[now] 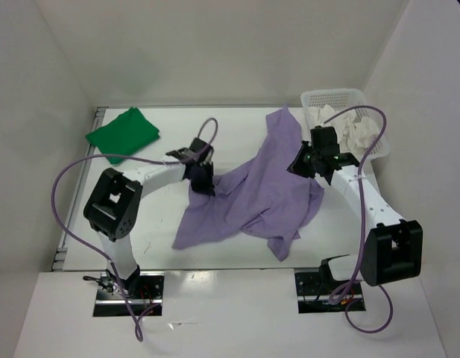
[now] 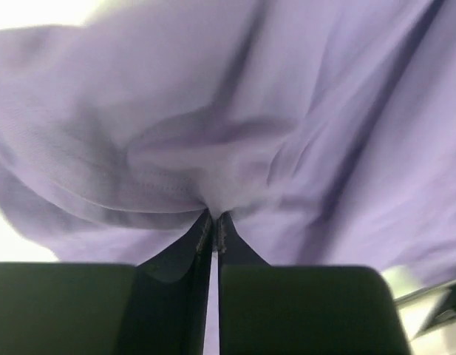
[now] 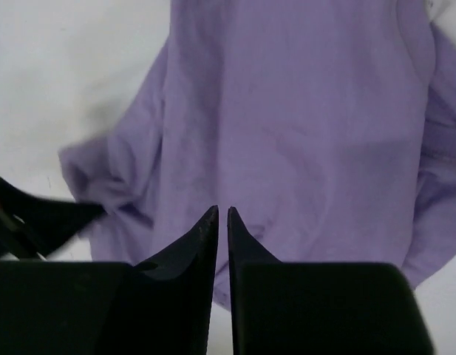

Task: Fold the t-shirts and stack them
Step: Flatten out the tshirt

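Observation:
The light purple t-shirt lies rumpled across the middle of the table, one end reaching toward the basket. My left gripper is at the shirt's left edge. In the left wrist view its jaws are shut on a gathered pinch of the purple fabric. My right gripper hovers over the shirt's right part. In the right wrist view its jaws are nearly together above the purple cloth, with no fabric seen between them. The green t-shirt lies folded at the back left. The white t-shirt is crumpled in the basket.
The white mesh basket stands at the back right corner. White walls enclose the table on three sides. A purple cable loops out from each arm. A dark part of the other arm shows at the left of the right wrist view.

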`<state>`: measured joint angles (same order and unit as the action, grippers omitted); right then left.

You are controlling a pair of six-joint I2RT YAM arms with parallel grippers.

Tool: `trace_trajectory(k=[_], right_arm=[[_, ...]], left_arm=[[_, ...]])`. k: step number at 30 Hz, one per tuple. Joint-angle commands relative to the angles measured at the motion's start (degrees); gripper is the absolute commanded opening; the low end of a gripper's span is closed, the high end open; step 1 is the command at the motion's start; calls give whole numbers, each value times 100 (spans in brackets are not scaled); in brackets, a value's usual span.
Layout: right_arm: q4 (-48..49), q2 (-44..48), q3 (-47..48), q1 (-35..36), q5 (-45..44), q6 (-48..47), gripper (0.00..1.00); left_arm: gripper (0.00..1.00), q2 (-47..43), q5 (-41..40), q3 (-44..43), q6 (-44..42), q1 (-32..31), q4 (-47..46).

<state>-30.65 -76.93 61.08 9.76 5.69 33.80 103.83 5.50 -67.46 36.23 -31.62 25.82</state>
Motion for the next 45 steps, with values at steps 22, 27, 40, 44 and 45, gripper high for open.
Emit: trace_trajectory(k=[22,27,40,44,45], right_arm=[[454,785,-1854,1169,-139,1445,0],[876,477,-2055,1221,-191,1498,19],[877,1197,-2425,1221,-86,1673,28],[930,1425,-2566,1221,-33,1787,30],[930,1426,-2566,1221,-33,1788,30]], left_arm=[[54,-1497,-101,416,165,3704,-798],[48,-1340,231,1173,822,4233,-1246],[62,-478,681,2114,3170,4445,-3100],[60,-242,610,2114,3434,4384,-3303],[59,-241,610,2114,3435,4383,-3303]])
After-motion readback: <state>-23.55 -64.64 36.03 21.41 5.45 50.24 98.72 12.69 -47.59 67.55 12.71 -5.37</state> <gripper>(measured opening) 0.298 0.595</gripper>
